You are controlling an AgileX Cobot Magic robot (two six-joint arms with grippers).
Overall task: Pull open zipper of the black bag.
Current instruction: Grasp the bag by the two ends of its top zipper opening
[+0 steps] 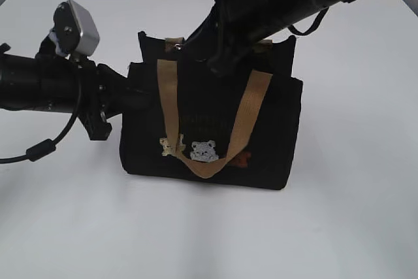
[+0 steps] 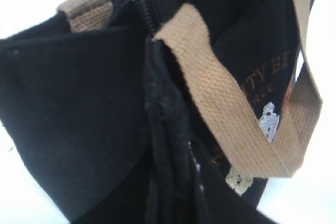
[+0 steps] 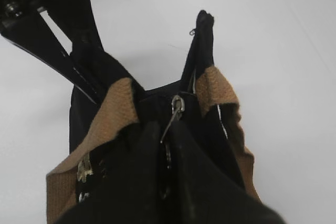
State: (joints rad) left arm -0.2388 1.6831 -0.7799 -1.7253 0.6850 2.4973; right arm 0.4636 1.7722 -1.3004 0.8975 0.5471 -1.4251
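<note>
Black bag (image 1: 209, 135) stands upright on the white table (image 1: 339, 227), 1 of its 2 tan handles (image 1: 251, 109) draped over its front. Right hand (image 3: 168, 129) reaches down to the top edge, closed on the silver zipper (image 3: 176, 107) pull. Left hand (image 1: 134, 99) clamps the bag's left side, nearly shut on fabric.

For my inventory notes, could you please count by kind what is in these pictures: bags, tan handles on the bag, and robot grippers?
Black bag: 1
Tan handles: 2
Grippers: 2, left gripper at the bag's side, right gripper at the zipper
Total: 5
</note>
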